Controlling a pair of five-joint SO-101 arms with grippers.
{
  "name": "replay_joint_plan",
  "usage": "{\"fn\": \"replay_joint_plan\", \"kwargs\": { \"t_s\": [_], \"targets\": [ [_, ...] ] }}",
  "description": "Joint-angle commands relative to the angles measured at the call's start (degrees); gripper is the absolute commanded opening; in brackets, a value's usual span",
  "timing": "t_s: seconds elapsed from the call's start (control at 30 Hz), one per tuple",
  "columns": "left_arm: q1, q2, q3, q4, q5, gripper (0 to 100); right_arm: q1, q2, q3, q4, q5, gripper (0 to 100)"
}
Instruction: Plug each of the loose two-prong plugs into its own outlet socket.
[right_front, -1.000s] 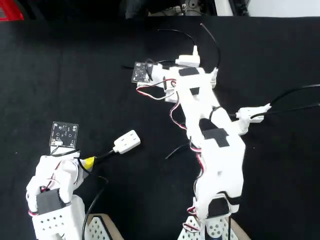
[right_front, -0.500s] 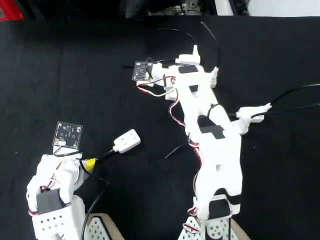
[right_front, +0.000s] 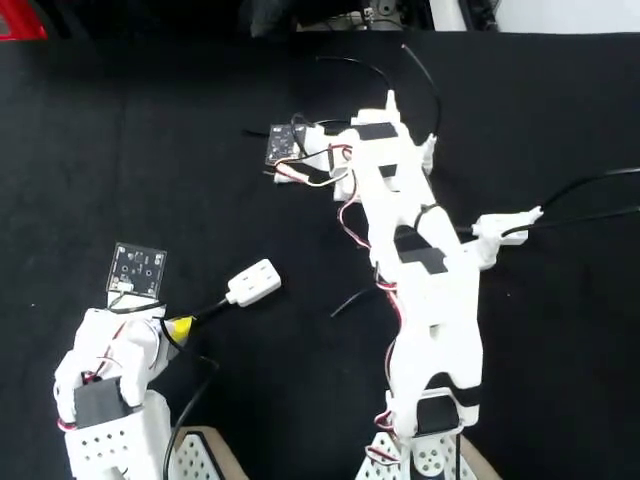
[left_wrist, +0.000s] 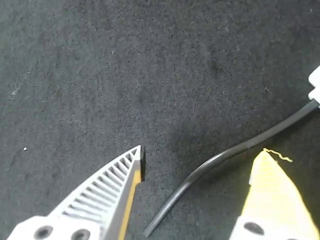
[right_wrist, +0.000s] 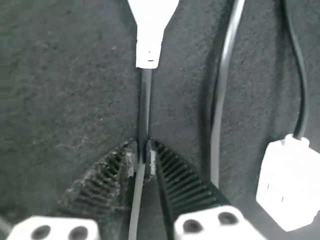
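The right gripper (right_wrist: 141, 152) (at the far side of the table (right_front: 150, 150)) pinches a black cord (right_wrist: 144, 100) just behind a white plug (right_wrist: 150, 25), and the left gripper (left_wrist: 200, 155) is spread over a second cord (left_wrist: 235, 150) near a socket (right_front: 253, 283).

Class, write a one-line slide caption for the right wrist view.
Right gripper clamped on the black cord behind a white plug, white socket block alongside.

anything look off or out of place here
The right gripper is clamped on the thin black cord rather than on the white two-prong plug itself, which lies unheld just beyond it. A frayed thread also curls off the yellow fingertip of the open left gripper.
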Motion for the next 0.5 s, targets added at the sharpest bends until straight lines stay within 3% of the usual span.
{"fn": "replay_joint_plan", "kwargs": {
  "t_s": [0.0,0.27,0.47],
  "targets": [
    [0.92,-0.26,-0.22,0.0,-0.7,34,2.2,-7.78,3.65,1.76,2.11,1.1],
    [0.92,-0.26,-0.22,-0.09,-0.7,34,-1.85,-31.43,25.54,1.85,8.53,1.1],
    [0.92,-0.26,-0.13,-0.09,-0.7,34,-4.92,-46.81,39.08,1.85,17.85,1.1]
  ]
}}
